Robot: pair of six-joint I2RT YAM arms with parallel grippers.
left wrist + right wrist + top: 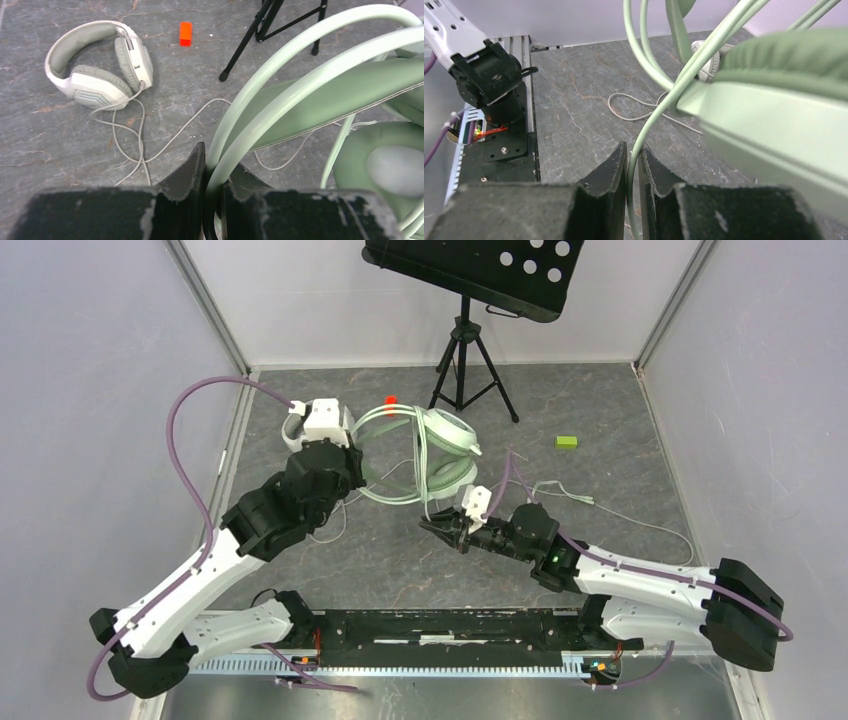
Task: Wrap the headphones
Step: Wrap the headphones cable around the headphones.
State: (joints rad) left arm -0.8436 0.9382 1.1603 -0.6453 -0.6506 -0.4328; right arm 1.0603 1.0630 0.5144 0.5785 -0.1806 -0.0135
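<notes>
Two grippers share the mint-green headset (447, 440) at centre of the top view: the left gripper (212, 167) clamps its headband (310, 55) as an anchor, the right gripper (632, 157) pinches one of the headband's thin bands, while the white-grey headset (95, 65) lies upper left in the left wrist view.

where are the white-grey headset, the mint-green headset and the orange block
white-grey headset (95, 89): left wrist view, on an earcup's shell
mint-green headset (447, 433): top external view, on its earcup
orange block (185, 33): left wrist view, on its middle
</notes>
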